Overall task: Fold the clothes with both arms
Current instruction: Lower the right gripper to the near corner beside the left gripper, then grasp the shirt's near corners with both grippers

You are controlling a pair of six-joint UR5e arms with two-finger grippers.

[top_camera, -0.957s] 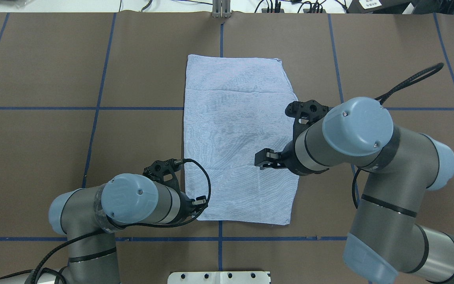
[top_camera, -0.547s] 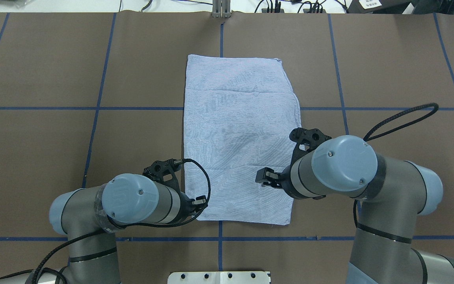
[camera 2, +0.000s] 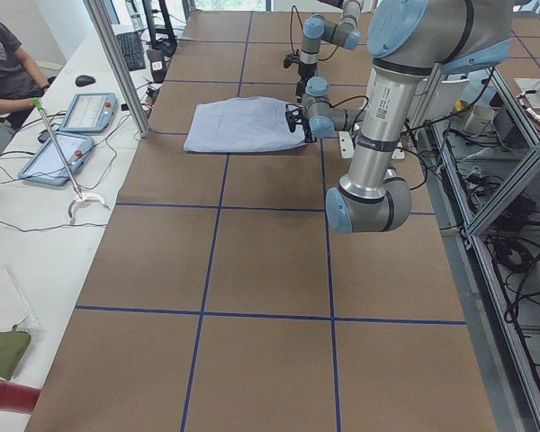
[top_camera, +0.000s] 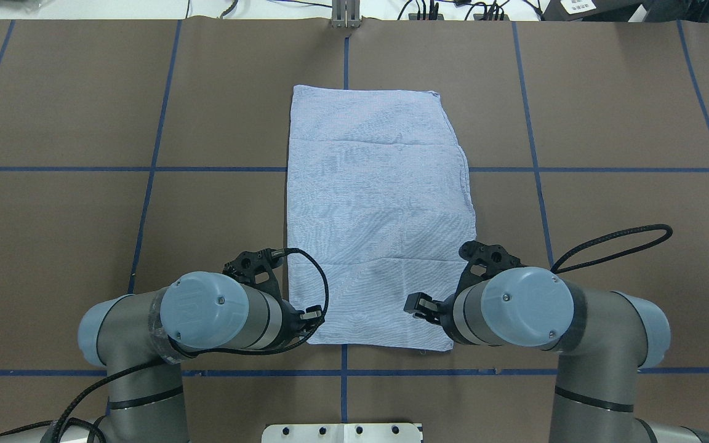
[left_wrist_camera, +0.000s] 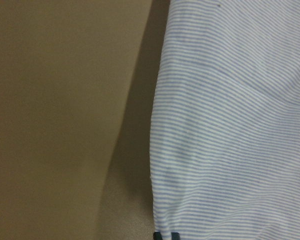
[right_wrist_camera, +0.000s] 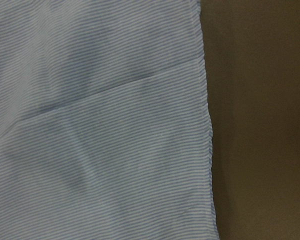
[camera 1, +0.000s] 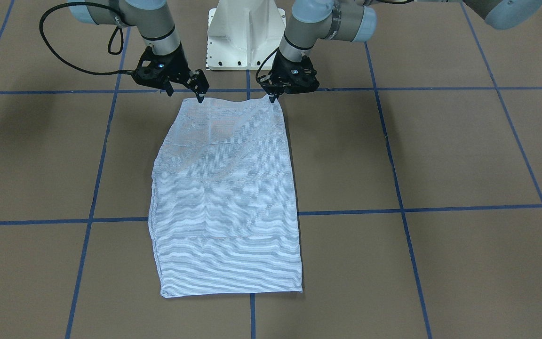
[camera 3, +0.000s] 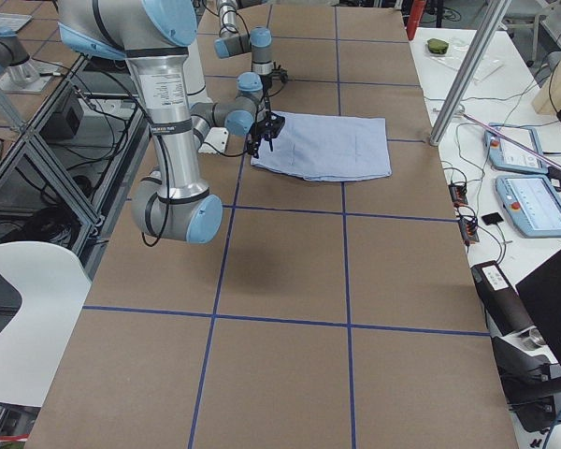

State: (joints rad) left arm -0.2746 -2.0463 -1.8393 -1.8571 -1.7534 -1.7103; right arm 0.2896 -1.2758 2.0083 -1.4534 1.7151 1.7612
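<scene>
The clothes are one light blue-and-white striped shirt, folded into a flat rectangle at the table's middle. My left gripper is at the shirt's near left corner and is shut on that corner. Its closed fingertips sit on the cloth's edge in the left wrist view. My right gripper hangs over the near right corner with its fingers apart and nothing between them. The right wrist view shows only striped cloth, its right edge and bare brown table.
The white pedestal base stands just behind the shirt's near edge. Blue tape lines grid the brown table. A side table beyond the far edge carries tablets, a metal post and cables; a person sits there.
My right arm has drawn back along the shirt's right edge from its middle to the near right corner. The left arm and the shirt have stayed still.
</scene>
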